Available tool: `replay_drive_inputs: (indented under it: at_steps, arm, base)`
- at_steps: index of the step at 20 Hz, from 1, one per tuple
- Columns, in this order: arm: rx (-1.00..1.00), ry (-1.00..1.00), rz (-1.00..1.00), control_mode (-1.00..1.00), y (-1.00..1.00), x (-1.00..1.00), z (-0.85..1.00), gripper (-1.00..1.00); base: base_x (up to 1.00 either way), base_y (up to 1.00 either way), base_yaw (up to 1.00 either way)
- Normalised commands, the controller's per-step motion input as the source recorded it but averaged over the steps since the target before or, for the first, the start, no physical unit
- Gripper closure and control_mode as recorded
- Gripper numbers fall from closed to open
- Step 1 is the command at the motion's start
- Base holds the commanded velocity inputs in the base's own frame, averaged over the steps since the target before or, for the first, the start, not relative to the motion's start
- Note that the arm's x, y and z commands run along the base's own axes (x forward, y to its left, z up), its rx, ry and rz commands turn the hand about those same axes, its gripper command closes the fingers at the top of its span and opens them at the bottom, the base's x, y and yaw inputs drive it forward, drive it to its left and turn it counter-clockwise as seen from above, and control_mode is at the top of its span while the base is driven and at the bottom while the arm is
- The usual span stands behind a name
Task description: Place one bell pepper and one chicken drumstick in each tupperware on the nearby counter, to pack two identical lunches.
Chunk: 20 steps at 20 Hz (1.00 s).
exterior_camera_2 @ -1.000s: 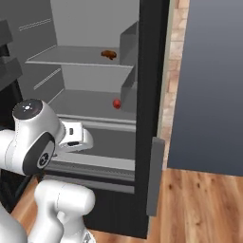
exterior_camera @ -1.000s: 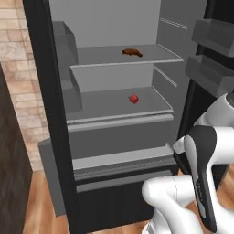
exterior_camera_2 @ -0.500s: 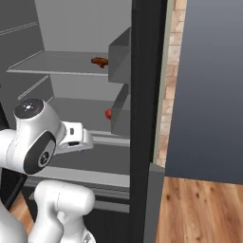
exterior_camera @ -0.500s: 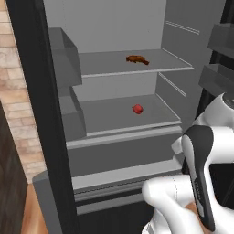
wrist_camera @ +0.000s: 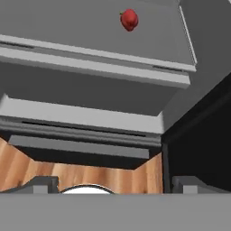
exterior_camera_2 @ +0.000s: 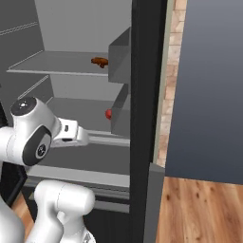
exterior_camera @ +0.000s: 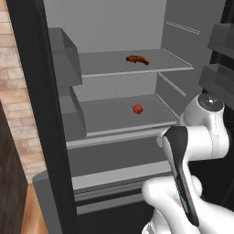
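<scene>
1 bell pepper [exterior_camera: 137,109] is seen on the fridge's middle shelf [exterior_camera: 114,119], ahead of and above the tool [wrist_camera: 115,182], whose tips are spread with nothing between them. 1 chicken drumstick [exterior_camera: 137,59] lies higher, on the upper shelf [exterior_camera: 109,64].

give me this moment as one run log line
phase: at open fridge | bell pepper: lower shelf | chicken drumstick: upper shelf | fingers: apart, holding nothing
</scene>
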Motion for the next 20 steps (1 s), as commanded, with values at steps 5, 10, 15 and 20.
replay_drive_inputs:
  at_steps: [5, 10, 15, 20]
  arm:
    - [0.13, -0.2, -0.1, -1.0, 0.05, 0.6, 0.0, -1.0]
    - [0.1, -0.23, -0.06, -1.0, 0.0, 0.71, 0.0, -1.0]
    - [0.01, -0.11, -0.04, -1.0, 0.0, 0.72, 0.0, -1.0]
    - [0.0, 0.06, -0.02, -1.0, -0.04, 0.67, 0.0, -1.0]
  base:
    - [0.0, 0.0, 0.0]
    - [0.0, 0.0, 0.0]
    - [0.0, 0.0, 0.0]
    - [0.0, 0.0, 0.0]
